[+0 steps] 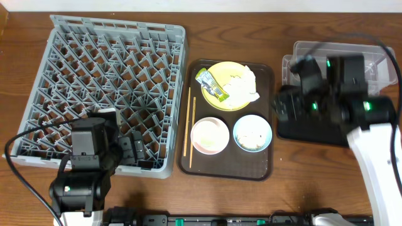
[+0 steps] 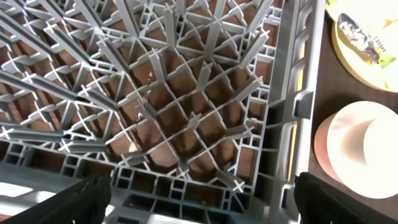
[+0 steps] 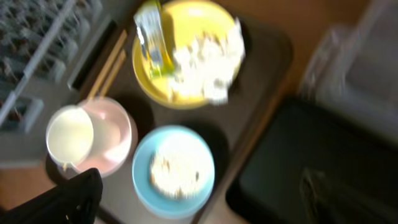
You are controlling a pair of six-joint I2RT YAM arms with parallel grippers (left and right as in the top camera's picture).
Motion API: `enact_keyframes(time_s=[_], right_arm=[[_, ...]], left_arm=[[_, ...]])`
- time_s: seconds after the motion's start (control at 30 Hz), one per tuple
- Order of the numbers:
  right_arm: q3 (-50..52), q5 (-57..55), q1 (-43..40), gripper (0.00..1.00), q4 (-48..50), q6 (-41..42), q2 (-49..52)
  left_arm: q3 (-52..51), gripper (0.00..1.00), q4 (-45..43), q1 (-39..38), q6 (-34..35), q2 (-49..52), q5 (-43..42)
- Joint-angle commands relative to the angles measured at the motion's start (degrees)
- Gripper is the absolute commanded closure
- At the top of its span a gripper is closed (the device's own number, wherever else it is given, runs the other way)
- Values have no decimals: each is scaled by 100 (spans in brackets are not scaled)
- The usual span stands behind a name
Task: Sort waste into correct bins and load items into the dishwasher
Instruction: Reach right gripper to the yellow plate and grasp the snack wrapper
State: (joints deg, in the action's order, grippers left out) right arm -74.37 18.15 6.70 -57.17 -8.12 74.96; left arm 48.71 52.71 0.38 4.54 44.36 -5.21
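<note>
My left gripper (image 2: 202,199) spread wide over near-right corner of dish rack (image 1: 100,75), empty. My right gripper (image 3: 193,196) spread too, empty, above left edge of black tray (image 1: 304,132). Napkin (image 1: 247,83), wrapper (image 1: 211,86) on yellow plate (image 1: 226,72), far end of brown tray (image 1: 264,168); 2 chopsticks (image 1: 189,125) at left.

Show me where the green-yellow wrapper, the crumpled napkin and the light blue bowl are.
green-yellow wrapper (image 1: 211,85): overhead view, middle of the wrapper.
crumpled napkin (image 1: 246,81): overhead view, its bunched centre.
light blue bowl (image 1: 237,134): overhead view, left rim.
</note>
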Motion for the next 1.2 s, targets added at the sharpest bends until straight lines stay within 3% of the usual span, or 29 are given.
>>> enact_keyframes(time_s=[0.0,0.07,0.2,0.3,0.5,0.73,0.93,1.03,1.17], right_arm=[[-649,699,85,1,282,-151,691],[-638,1130,103,1,793,153,883],[-638,1204,450,4,1572,-4,1300],[-638,796,970,11,1950,-437,1700],[-638,-581,1816,20,2538,-481,2629],[-638,-699,2302,31,3097,-461,3703],[-638,-1082,2400,32,3449,90,4315],[-638,-1196,2402,39,3519,352,4463],[-643,-1204,2402,64,3534,426,4481]], left_arm=[[125,6,15,31,44,22,-13],[125,6,20,31,46,22,-13],[125,6,17,31,46,24,-13],[125,5,17,31,46,24,-13],[125,6,20,31,46,24,-13],[125,6,20,31,46,24,-13],[125,6,20,31,46,24,-13],[125,6,20,31,46,24,-13],[125,6,20,31,46,24,-13]])
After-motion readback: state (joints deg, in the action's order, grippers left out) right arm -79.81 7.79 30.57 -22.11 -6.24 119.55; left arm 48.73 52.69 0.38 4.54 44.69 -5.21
